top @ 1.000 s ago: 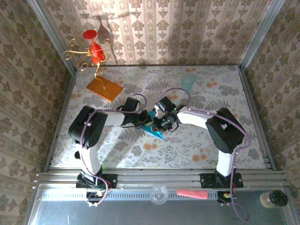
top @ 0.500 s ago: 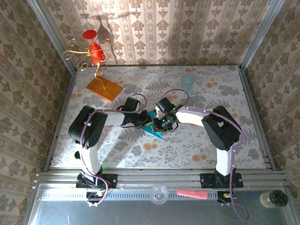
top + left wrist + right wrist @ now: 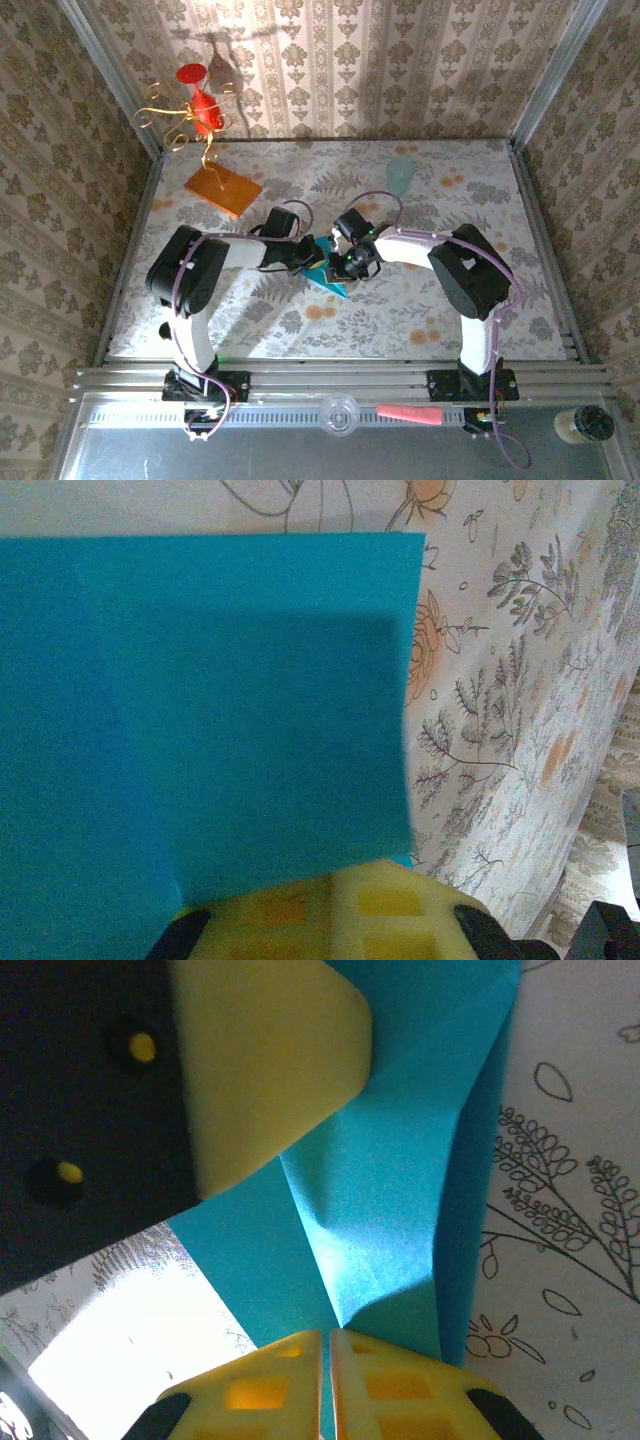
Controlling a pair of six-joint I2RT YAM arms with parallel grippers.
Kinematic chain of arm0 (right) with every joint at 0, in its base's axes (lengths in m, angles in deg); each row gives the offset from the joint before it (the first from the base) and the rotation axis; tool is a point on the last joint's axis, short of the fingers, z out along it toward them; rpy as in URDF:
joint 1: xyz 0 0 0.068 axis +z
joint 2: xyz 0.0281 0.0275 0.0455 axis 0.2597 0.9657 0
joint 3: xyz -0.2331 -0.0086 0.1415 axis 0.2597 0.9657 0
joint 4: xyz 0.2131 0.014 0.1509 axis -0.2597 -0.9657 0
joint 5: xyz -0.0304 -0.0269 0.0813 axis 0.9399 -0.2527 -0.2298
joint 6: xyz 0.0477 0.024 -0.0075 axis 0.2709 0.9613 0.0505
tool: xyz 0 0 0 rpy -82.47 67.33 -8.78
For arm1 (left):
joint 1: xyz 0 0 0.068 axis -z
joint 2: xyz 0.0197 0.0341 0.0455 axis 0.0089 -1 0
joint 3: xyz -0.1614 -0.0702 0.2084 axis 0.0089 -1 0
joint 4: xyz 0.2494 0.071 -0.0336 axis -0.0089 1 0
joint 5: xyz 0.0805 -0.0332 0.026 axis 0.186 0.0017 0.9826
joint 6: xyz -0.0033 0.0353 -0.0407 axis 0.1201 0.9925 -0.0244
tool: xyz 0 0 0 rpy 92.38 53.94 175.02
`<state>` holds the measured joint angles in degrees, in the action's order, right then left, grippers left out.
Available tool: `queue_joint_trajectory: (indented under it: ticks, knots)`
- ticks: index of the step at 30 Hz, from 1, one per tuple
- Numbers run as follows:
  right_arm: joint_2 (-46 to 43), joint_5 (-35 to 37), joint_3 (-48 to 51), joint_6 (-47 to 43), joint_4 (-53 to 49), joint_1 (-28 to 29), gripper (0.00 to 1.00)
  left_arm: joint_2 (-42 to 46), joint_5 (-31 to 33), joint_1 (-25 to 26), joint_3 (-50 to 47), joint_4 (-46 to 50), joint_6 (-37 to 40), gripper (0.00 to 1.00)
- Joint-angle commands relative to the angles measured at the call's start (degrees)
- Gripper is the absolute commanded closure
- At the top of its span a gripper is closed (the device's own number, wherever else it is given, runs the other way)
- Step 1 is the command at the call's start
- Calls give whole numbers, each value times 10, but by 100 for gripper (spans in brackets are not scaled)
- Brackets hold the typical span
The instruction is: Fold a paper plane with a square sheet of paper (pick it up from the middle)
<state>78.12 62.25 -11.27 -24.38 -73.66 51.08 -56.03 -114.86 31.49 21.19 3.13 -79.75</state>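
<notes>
The square sheet of paper (image 3: 328,276) is teal-blue, partly folded, and lies at the table's middle between both grippers. In the left wrist view the paper (image 3: 220,700) shows a folded flap that covers the tips of my left gripper (image 3: 335,880), whose yellow fingers are pressed together. My left gripper (image 3: 305,258) sits at the sheet's left side. My right gripper (image 3: 327,1345) is slightly open at the paper (image 3: 380,1210), where a raised crease runs into the narrow gap between the jaws. From above, the right gripper (image 3: 345,265) sits at the sheet's right side. The left finger (image 3: 270,1060) rests over the paper's far part.
An orange slab (image 3: 222,188) lies at the back left, with a red ornament on a gold wire stand (image 3: 200,110) behind it. A pale mint cup (image 3: 401,173) stands at the back right. Patterned walls close three sides. A pink object (image 3: 408,413) lies on the front rail.
The right arm's elbow has swung in toward the middle and its gripper has edged slightly left. The left arm and the paper have barely moved.
</notes>
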Motion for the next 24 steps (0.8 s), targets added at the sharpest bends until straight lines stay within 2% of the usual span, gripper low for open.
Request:
queue_joint_trajectory:
  ticks: [1, 24]
  knots:
    - [10, -11, 14, -1, -19, -4, 86, -47, 60, 0, -23, 98, 13, 94]
    - [-13, -54, 74, -10, -22, -16, 83, -49, 65, 0, -25, 102, 14, 94]
